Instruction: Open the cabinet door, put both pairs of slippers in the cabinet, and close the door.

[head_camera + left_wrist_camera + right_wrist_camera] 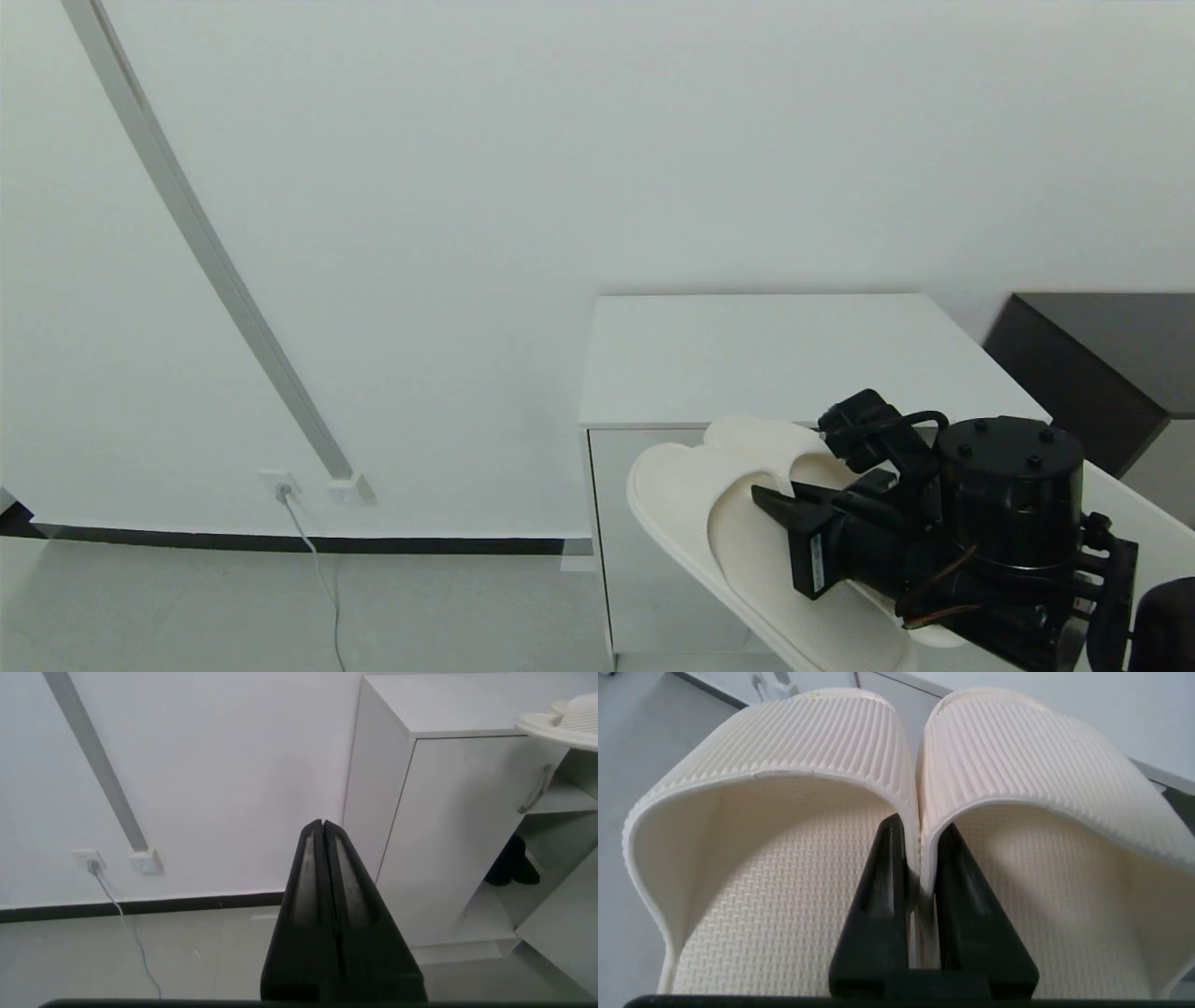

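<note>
Head view: the right claw holds a pair of cream slippers in the air, in front of the smooth white cabinet.

Left wrist view: the left claw has its flat black fingers pressed together on nothing. The cabinet stands open on one side, with dark footwear on its lower shelf.

Right wrist view: the right claw pinches the touching inner edges of the slippers, which have ribbed straps and woven-pattern insoles.
</note>
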